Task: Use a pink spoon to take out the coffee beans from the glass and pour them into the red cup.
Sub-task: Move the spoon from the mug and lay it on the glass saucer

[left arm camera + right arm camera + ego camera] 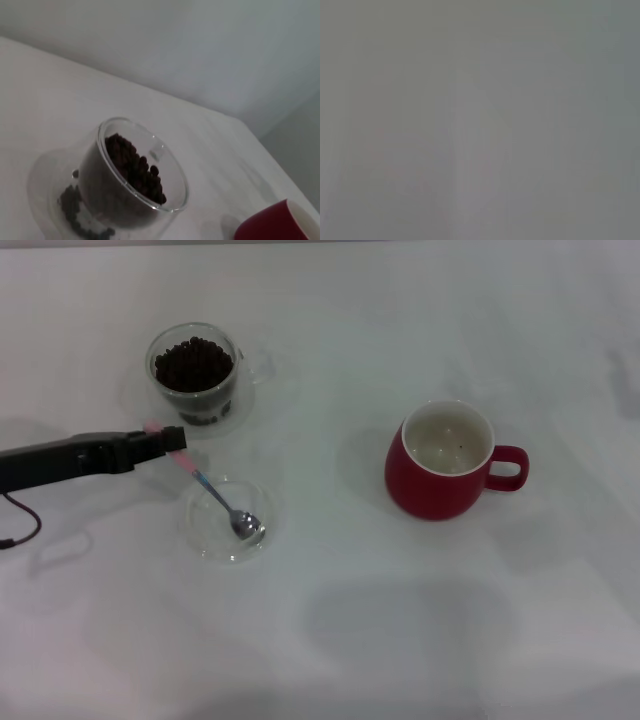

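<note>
Head view shows the left gripper reaching in from 9 o'clock, low over the tabletop, with its tip at the pink end of the spoon. Its jaws appear pressed onto the handle, pinching it near the top end, though the contact itself is partly masked by the black tip.

The spoon lies tilted, its long axis running from the pink handle at 10 o'clock down to the metal bowl at 4 o'clock. The bowl rests inside a shallow clear dish, just below the gripper. The handle end projects past the dish rim toward the glass.

The glass stands just beyond the gripper, at about 1 o'clock from the jaws, and is filled with beans nearly to the rim. The left wrist view confirms this: the glass sits close in front, with beans heaped inside.

The cup stands well apart at 3 o'clock from the spoon, upright, its handle pointing to 3 o'clock. Its white inside looks nearly empty, apart from a dark speck or two.

The right gripper appears in no view; the right wrist view shows only a featureless grey field.

Judgement: the task is near its end, with the spoon being put down after the scoop. The left arm is the nearer arm to spoon and glass. The coming move turns on opening the jaws to leave the spoon on the dish.
</note>
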Available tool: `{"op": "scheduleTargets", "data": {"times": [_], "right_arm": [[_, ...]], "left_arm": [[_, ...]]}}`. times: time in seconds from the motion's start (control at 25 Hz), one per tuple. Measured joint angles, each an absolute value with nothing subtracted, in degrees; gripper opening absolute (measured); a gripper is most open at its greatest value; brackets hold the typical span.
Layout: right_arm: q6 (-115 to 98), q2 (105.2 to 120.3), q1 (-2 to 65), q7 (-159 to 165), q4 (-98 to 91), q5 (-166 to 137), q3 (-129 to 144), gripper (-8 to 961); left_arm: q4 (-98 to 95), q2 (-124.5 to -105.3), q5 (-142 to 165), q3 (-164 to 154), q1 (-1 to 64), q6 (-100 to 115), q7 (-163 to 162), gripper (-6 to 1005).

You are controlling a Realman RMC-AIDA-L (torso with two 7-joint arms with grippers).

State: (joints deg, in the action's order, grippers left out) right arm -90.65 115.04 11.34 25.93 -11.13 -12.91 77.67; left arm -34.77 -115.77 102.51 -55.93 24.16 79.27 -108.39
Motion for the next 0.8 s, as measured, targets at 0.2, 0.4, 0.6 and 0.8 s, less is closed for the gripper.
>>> {"op": "scheduleTargets", "data": {"times": [0.2, 0.4, 0.6, 0.8], "right_arm": [[-90.6, 115.04, 11.5, 25.9, -10.6, -13.0, 77.8, 450], [-90.4, 115.09, 11.6, 25.9, -10.6, -13.1, 77.9, 450], [-89.7, 115.13, 11.9, 25.9, -10.5, -13.4, 78.0, 450], [-89.6, 115.13, 11.9, 25.9, -10.5, -13.4, 78.0, 450]], "left_arm": [[-33.9, -116.48, 103.0, -56.0, 24.2, 77.9, -108.4, 176], [-31.9, -116.53, 103.1, -56.1, 24.7, 77.2, -108.3, 178], [-31.7, -116.54, 103.1, -56.0, 24.9, 76.3, -108.3, 180], [-31.7, -116.54, 103.1, -55.7, 24.8, 76.1, -108.2, 205]]}}
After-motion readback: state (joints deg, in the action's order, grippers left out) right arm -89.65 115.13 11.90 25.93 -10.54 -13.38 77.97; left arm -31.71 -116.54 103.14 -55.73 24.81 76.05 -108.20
